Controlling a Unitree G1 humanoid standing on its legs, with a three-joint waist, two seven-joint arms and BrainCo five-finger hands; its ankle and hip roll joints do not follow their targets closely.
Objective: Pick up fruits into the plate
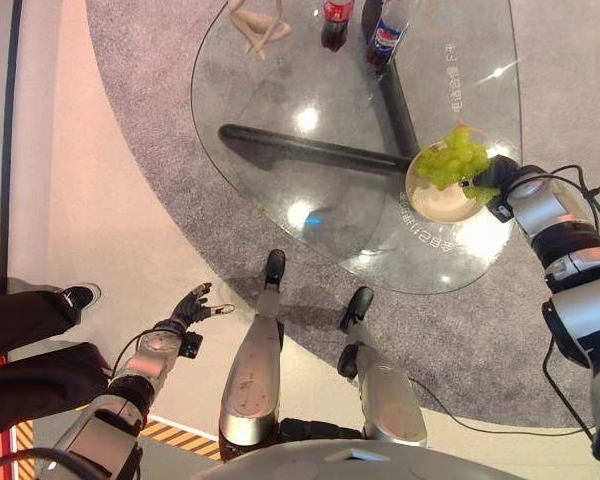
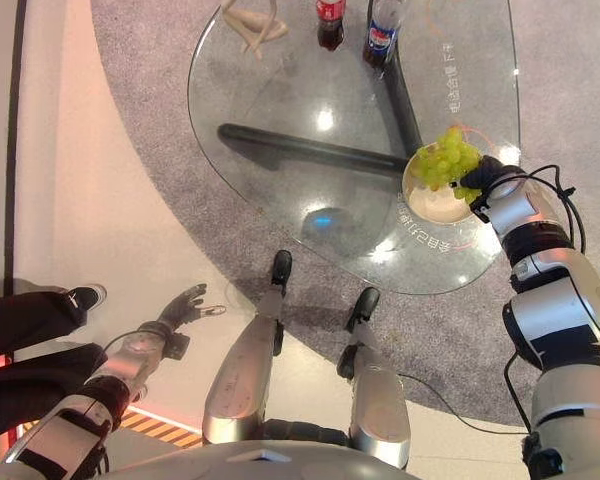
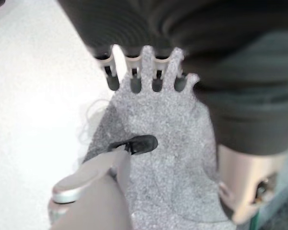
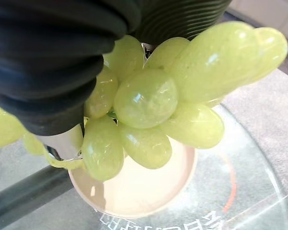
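Observation:
A bunch of green grapes [image 1: 457, 158] hangs just above a cream plate [image 1: 438, 206] near the right edge of the round glass table [image 1: 280, 130]. My right hand [image 1: 502, 181] reaches in from the right and is shut on the bunch. In the right wrist view the grapes [image 4: 149, 100] sit tight against the dark cover, with the plate [image 4: 134, 191] bare beneath them. My left hand [image 1: 193, 305] hangs low at the left, off the table, fingers [image 3: 134, 72] straight and holding nothing.
Two dark soda bottles [image 1: 335, 22] [image 1: 388, 35] and a pale beige object [image 1: 260, 25] stand at the table's far edge. A person's dark-trousered leg [image 1: 25, 320] and shoe [image 1: 80, 295] are at the left, close to my left arm. Grey carpet [image 1: 150, 120] surrounds the table.

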